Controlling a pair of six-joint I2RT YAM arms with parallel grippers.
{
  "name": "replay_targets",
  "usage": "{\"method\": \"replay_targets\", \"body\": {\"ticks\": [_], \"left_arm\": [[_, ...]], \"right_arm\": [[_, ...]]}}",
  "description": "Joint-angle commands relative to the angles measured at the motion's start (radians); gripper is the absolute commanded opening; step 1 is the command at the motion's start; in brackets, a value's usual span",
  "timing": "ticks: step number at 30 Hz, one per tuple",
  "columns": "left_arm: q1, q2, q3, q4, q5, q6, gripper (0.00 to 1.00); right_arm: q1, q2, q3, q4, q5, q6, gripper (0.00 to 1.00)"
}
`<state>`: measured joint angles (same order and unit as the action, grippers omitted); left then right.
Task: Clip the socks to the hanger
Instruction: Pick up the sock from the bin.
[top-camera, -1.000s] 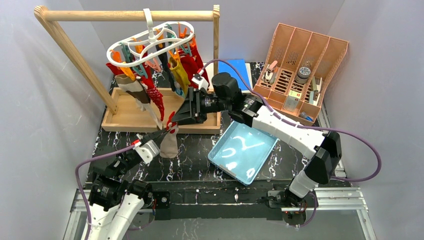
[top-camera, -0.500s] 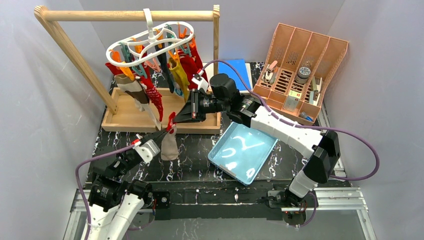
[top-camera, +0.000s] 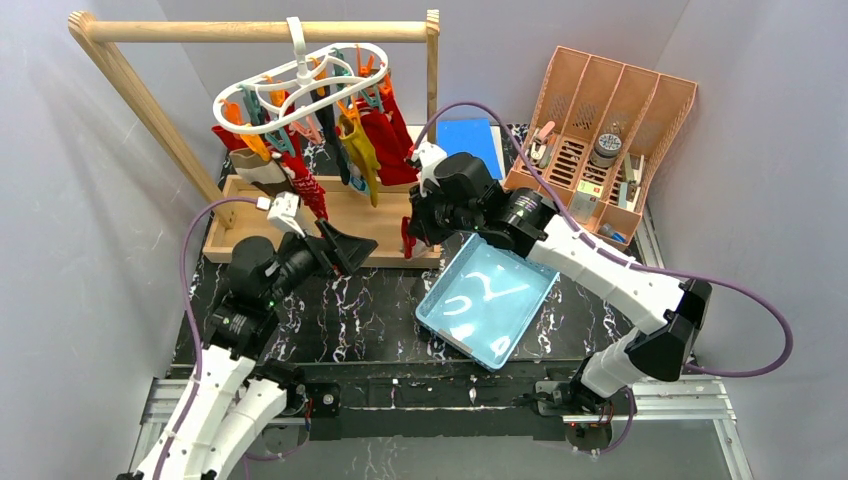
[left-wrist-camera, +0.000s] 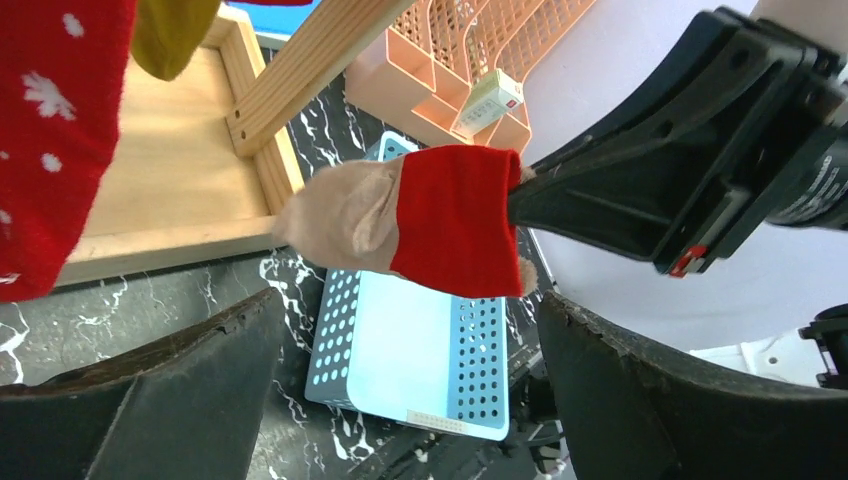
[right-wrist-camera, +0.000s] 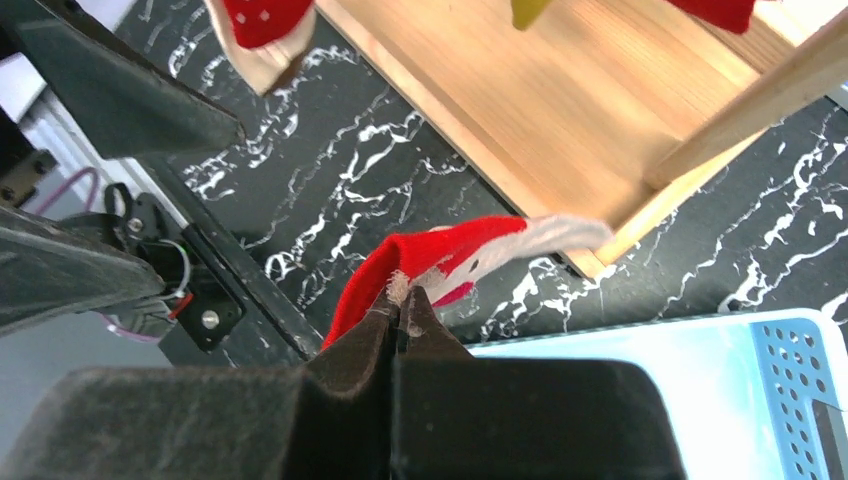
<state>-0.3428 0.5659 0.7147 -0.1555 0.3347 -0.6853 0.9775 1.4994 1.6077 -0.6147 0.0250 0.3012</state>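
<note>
Because the small red-and-beige fabric sock (left-wrist-camera: 430, 225) looked light and limp, its red cuff edge seemed the best hold. The right gripper (right-wrist-camera: 400, 300) had its fingers clamped on that cuff at the near right corner of the light wooden tray (top-camera: 255, 238), while the left gripper (left-wrist-camera: 410, 380) gaped wide, empty.

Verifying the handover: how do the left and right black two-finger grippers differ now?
Left black two-finger gripper has its jaws spread wide; right black two-finger gripper is shut. Left gripper holds nothing; right gripper pinches the red end of the red-and-beige fabric sock. Shared: both hover by the wooden tray's front edge.
</note>
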Motion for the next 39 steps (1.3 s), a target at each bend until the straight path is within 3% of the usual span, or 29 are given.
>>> {"method": "replay_targets", "body": {"ticks": [1, 8, 9, 14, 18, 23, 36, 39], "left_arm": [[-0.006, 0.055, 0.101, -0.018, 0.057, -0.065, 0.92], [-0.054, 0.145, 0.136, -0.079, -0.007, -0.017, 0.91], [-0.118, 0.180, 0.161, -0.096, -0.079, 0.019, 0.90], [-0.235, 0.251, 0.188, -0.138, -0.201, 0.061, 0.86], [-0.275, 0.264, 0.194, -0.144, -0.274, 0.072, 0.83], [-0.275, 0.272, 0.206, -0.182, -0.321, 0.099, 0.69], [-0.275, 0.318, 0.222, -0.190, -0.363, 0.096, 0.47], [-0.275, 0.330, 0.223, -0.194, -0.378, 0.105, 0.32]], "right_arm": [[0.007, -0.035, -0.036, 0.018, 0.044, -0.044, 0.01], [0.045, 0.010, -0.039, 0.039, 0.077, -0.053, 0.01], [0.044, 0.027, -0.030, 0.047, 0.070, -0.039, 0.01], [0.046, 0.062, 0.005, 0.058, 0.034, -0.009, 0.01], [0.051, 0.083, 0.023, 0.064, 0.022, 0.005, 0.01], [0.053, 0.086, 0.031, 0.067, 0.018, 0.011, 0.01], [0.071, 0.064, 0.023, 0.094, -0.016, 0.032, 0.01], [0.073, 0.061, 0.027, 0.094, -0.017, 0.039, 0.01]]}}
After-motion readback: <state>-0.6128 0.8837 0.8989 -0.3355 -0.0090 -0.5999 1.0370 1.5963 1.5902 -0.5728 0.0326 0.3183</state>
